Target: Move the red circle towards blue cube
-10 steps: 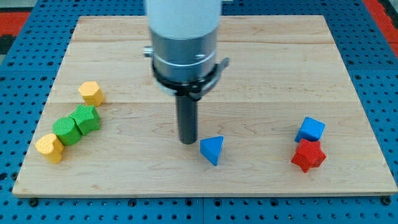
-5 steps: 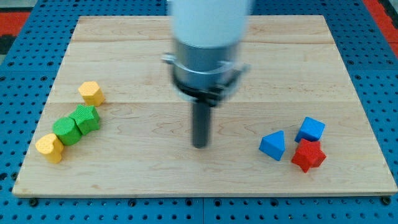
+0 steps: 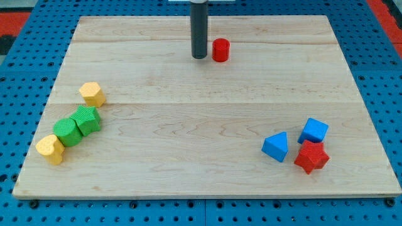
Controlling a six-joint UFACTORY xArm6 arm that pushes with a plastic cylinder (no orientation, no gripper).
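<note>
Since my tip (image 3: 199, 56) sits just left of red circle (image 3: 220, 49) near board's top edge, shift above it, push toward blue cube (image 3: 313, 130) near bottom-right corner; no claw, bare rod.

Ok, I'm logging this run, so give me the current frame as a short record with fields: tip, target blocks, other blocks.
tip: my tip at the view's top, just left of the red circle, small gap
goal: blue cube, view's lower right, far from the circle
near goal: blue triangle, red star
view's left: yellow block, two green blocks, yellow block
surface: wooden board
</note>
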